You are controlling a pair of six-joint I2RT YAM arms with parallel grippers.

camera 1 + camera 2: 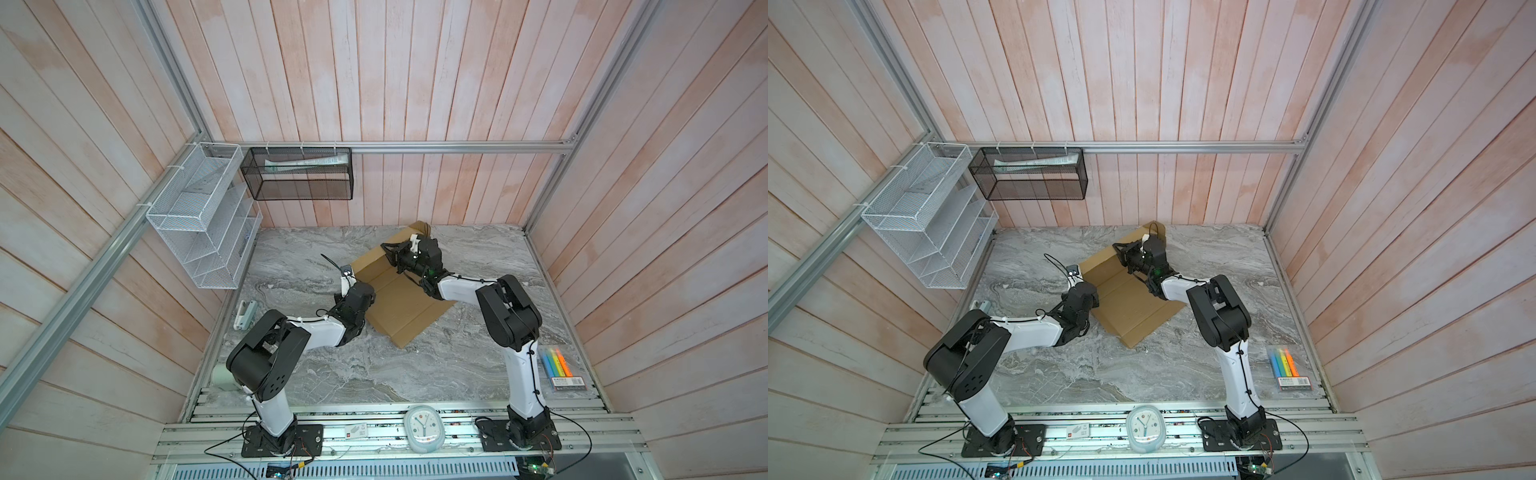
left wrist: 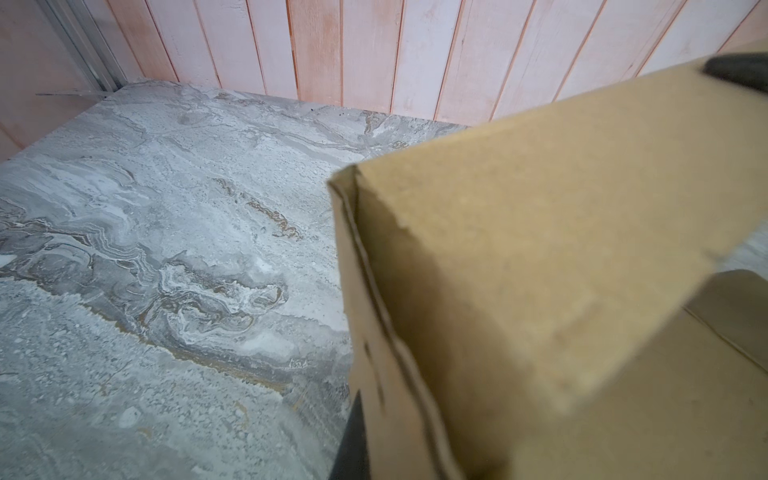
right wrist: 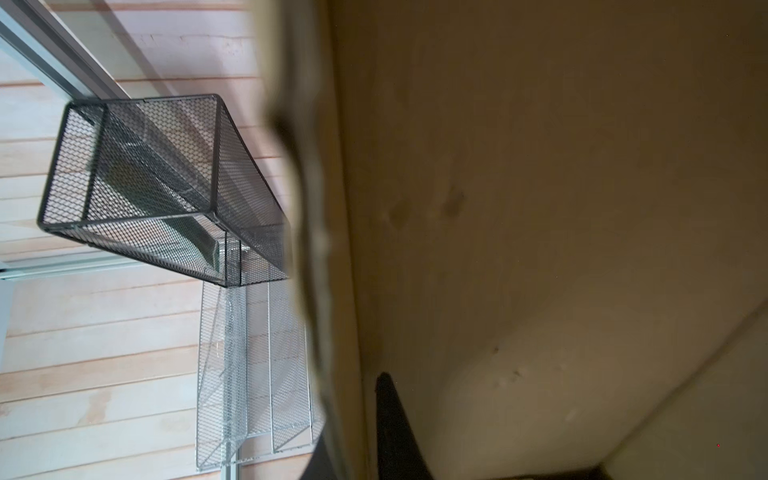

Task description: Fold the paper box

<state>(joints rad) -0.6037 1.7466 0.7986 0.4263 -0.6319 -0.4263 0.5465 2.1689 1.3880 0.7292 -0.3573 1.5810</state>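
The gray marbled table [image 1: 374, 374] is carrying the whole setup. The paper box [image 1: 401, 305] is lying on its rear middle area, turned diagonally, with its far corner reaching close to the back wall. In both top views the wide brown panels of the box [image 1: 1131, 309] are resting flat on the table, while the panels at the far end and along the left edge are standing up. The left arm [image 1: 320, 330] is reaching in from the front left to the left edge of the box. The right arm [image 1: 457, 289] is bending over the box from the front right toward its far end. The white wire rack [image 1: 195, 232] and the black mesh basket [image 1: 299, 174] are hanging well apart from the box (rack on the left side, basket on the back wall). The left claw [image 1: 348, 277] is pinching the raised left wall of the box with its jaws drawn tight; in the left wrist view one dark finger [image 2: 352, 440] is lying against the outside of that wall. The right claw [image 1: 390, 253] is sitting at the raised far panel, and in the right wrist view one dark finger [image 3: 395, 428] is lying against the cardboard. Whether its jaws are gripping or standing slack cannot be told (cardboard is filling most of that view).
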